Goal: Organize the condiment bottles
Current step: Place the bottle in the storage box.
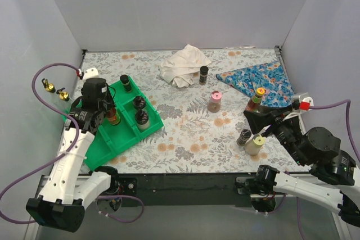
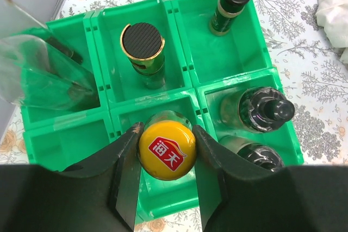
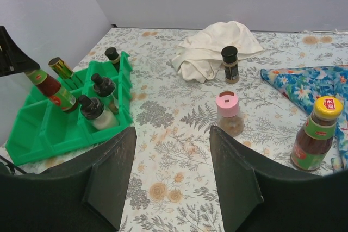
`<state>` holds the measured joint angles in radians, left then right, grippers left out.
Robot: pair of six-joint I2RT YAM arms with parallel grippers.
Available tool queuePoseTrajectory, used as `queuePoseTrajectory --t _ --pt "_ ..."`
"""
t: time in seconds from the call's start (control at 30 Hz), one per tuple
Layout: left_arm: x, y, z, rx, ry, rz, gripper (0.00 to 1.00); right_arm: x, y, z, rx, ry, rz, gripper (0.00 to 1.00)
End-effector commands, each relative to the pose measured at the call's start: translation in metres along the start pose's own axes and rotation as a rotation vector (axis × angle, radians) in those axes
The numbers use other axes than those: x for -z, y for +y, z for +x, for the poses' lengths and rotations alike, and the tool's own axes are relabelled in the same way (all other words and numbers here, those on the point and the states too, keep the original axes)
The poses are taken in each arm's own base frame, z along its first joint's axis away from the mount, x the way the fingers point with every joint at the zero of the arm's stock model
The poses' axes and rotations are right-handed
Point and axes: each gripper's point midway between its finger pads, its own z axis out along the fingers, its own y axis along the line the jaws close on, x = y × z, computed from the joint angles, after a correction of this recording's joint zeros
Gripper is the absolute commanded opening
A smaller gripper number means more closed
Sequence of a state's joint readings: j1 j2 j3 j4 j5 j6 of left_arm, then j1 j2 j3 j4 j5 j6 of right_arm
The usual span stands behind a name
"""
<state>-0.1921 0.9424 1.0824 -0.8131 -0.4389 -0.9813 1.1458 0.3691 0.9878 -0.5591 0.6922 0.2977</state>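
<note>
The flower-patterned table [image 1: 185,139] is seen from above, with the green tray [image 1: 121,139] set at an angle on its left side. A blue patterned cloth [image 1: 261,80] is spread at the far right, and a white cloth [image 1: 183,63] is bunched at the far middle.

Down at the tray, the left gripper [image 2: 166,151] is clamped on the red sauce bottle [image 2: 166,144]. Its yellow cap is pinched between the two fingers [image 2: 126,161], and the bottle is held tilted over the middle compartment of the near row. Whether its base is resting on the tray floor cannot be told.

Over on the right, the right gripper [image 3: 173,172] is partly open and nothing is held between its fingers [image 3: 111,177]. The brown sauce bottle [image 3: 315,131] is stood upright at the edge of the blue cloth, just to the gripper's right. Ahead, well apart, the pink-capped jar [image 3: 228,113] is seen, and beyond it the black-capped spice jar [image 3: 230,63] is parked beside the white cloth. The cream bottle [image 1: 255,144] and a small dark bottle [image 1: 244,136] are stood together near the table's front edge.

In the tray, a gold-rimmed bottle [image 2: 142,44] is lodged behind the held one and a slim black-capped bottle [image 2: 231,4] in the far right compartment. A dark stoppered bottle [image 2: 261,110] and another dark bottle [image 2: 253,153] are kept in the near right one.
</note>
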Motion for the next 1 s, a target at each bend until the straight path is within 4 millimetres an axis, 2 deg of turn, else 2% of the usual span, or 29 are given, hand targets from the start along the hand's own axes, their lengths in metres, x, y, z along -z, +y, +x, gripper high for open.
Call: queuePoseTrajectory --t 0.0,0.2,0.43,0.47,0.53,0.67,0.7,0.77,0.8,0.97 --pt "0.004 0.000 -0.033 0.143 -0.180 0.005 0.00 0.000 0.007 -0.016 -0.036 -0.024 -0.018 0.65" --pt "-0.017 -0.004 -0.007 0.146 -0.110 -0.018 0.00 0.001 0.007 -0.019 -0.036 -0.031 -0.017 0.65" --pt "-0.030 0.006 0.015 0.166 -0.095 -0.076 0.02 0.002 0.006 -0.018 -0.033 -0.025 -0.016 0.65" --pt "-0.031 0.006 0.016 0.169 -0.096 -0.076 0.10 0.002 0.006 -0.019 -0.032 -0.026 -0.017 0.65" --pt "-0.033 0.005 0.020 0.163 -0.085 -0.071 0.13 0.003 0.006 -0.019 -0.035 -0.028 -0.016 0.65" --pt "-0.036 0.000 0.029 0.144 -0.052 -0.048 0.34 0.003 0.005 -0.018 -0.039 -0.025 -0.015 0.65" --pt "-0.036 0.000 0.030 0.143 -0.046 -0.047 0.45 0.002 0.006 -0.016 -0.041 -0.019 -0.016 0.65" --pt "-0.035 0.000 0.030 0.135 -0.035 -0.051 0.55 0.003 0.007 -0.015 -0.045 -0.014 -0.021 0.65" --pt "-0.033 -0.001 0.025 0.138 -0.043 -0.048 0.64 0.003 0.007 -0.015 -0.048 -0.014 -0.021 0.65" --pt "-0.020 -0.001 0.005 0.150 -0.070 -0.036 0.81 0.004 0.006 -0.016 -0.054 -0.017 -0.019 0.65"
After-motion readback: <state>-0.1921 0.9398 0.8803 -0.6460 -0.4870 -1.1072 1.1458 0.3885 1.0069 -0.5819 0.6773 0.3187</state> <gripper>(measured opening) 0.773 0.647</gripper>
